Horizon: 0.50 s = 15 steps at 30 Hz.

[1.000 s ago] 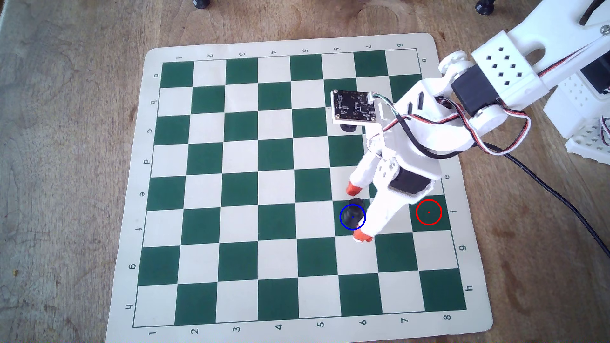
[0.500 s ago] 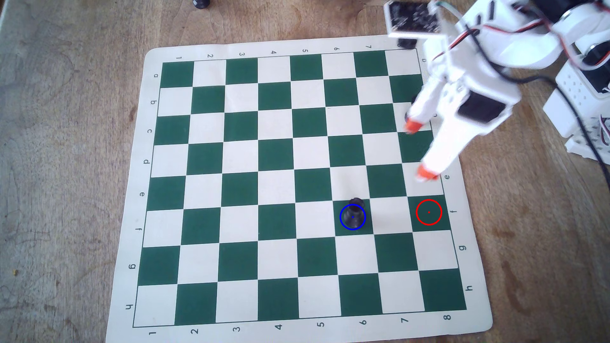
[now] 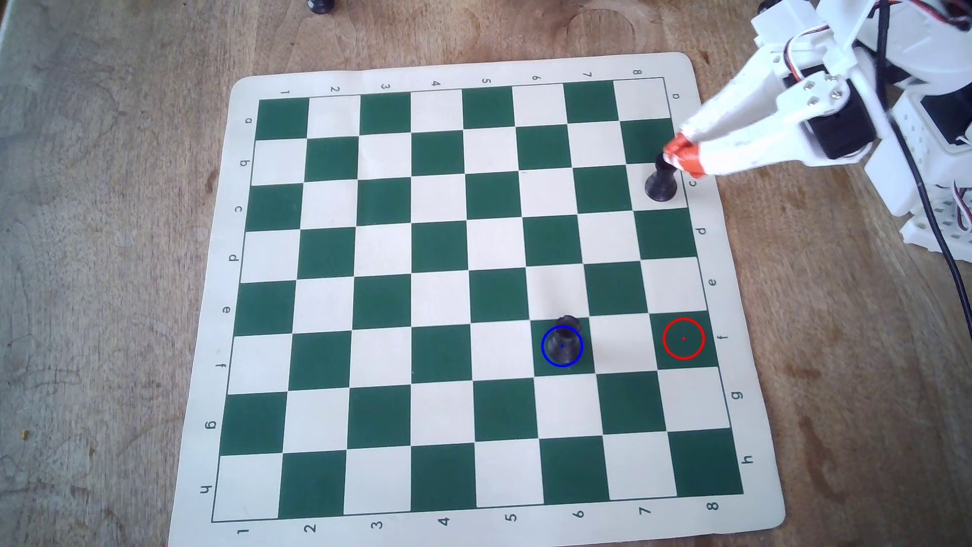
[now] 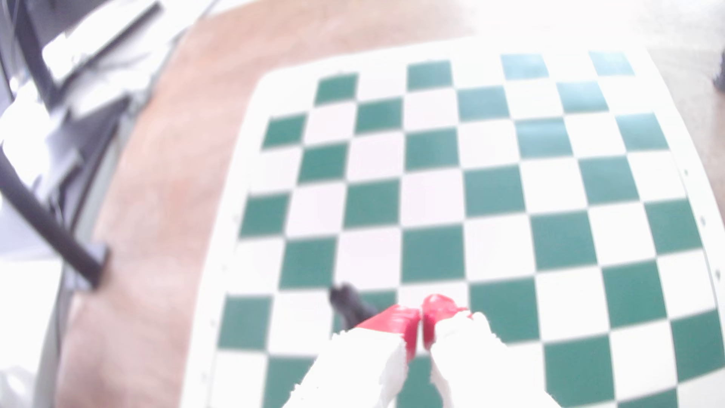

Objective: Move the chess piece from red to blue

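The white arm (image 3: 841,79) comes in from the top right corner in the overhead view. It stretches down and to the left, over the right edge of the chess board (image 3: 473,294). The gripper (image 3: 679,152) has two long white fingers with red tape on the tips (image 3: 689,158). In the wrist view the gripper (image 4: 421,319) shows its two red tips pressed close together, with only a thin crack between them. Nothing can be seen between the tips, so they look closed on nothing.

A black chess piece (image 3: 660,181) stands right by the red tips in the overhead view, on a white square near the right edge of the board. The top of this piece sits just beside the tips, maybe touching them. I cannot tell for sure if they touch. In the wrist view the other black chess piece (image 4: 349,306) pokes out to the left of the red tips, and it is blurry.

That other black chess piece (image 3: 564,342) stands on a green square lower down the board. The blue circle (image 3: 581,353) is drawn around its bottom part. This piece is well apart from the gripper.

The red circle (image 3: 697,350) is on a green square at the right edge of the board, in the same row as the blue one. One white square lies between them. The board lies on a brown wooden table (image 3: 105,263).
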Each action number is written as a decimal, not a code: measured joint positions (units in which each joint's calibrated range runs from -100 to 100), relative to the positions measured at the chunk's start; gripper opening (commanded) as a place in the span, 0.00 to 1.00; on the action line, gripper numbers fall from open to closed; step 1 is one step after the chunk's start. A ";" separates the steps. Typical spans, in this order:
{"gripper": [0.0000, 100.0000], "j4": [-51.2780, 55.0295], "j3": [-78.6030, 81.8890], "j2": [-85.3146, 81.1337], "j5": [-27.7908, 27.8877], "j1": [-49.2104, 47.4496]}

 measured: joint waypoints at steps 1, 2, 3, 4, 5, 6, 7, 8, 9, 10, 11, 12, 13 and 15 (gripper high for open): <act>0.00 -2.71 1.72 -1.93 -0.34 0.37; 0.00 -6.69 4.16 -4.11 -0.20 1.11; 0.00 -13.15 7.23 -5.87 -0.29 2.43; 0.00 -16.10 8.04 -6.20 -0.44 3.02; 0.00 -18.96 8.77 -6.54 -0.20 3.61; 0.00 -22.31 9.76 -7.12 0.29 3.98; 0.00 -31.47 14.10 -8.04 1.86 5.68; 0.00 -36.33 15.73 -8.21 2.49 6.56; 0.00 -40.96 17.17 -8.21 3.22 7.23; 0.00 -46.93 19.52 -8.38 4.30 7.74; 0.00 -52.75 21.96 -8.38 5.32 8.11; 0.00 -64.70 22.77 -8.04 6.64 8.78; 0.00 -70.12 22.96 -8.71 7.08 9.37; 0.00 -82.15 23.14 -9.72 7.23 10.99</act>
